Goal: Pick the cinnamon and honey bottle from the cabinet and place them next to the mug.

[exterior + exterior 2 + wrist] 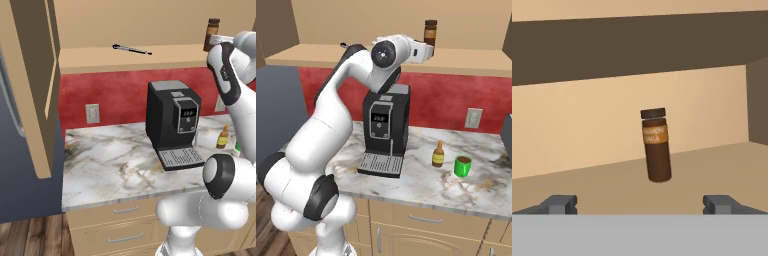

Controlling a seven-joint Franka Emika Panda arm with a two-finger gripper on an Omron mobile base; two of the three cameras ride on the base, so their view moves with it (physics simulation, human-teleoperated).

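Cinnamon (656,145) upright on cabinet (612,190) shelf, cap up.

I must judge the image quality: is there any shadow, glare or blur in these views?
Hand view: the cinnamon is sharp but its label text is unreadable, and a dark shaded band lies above the cabinet back wall. Left base view: the coffee machine is evenly lit, no glare. Right base view: the mug is crisp.
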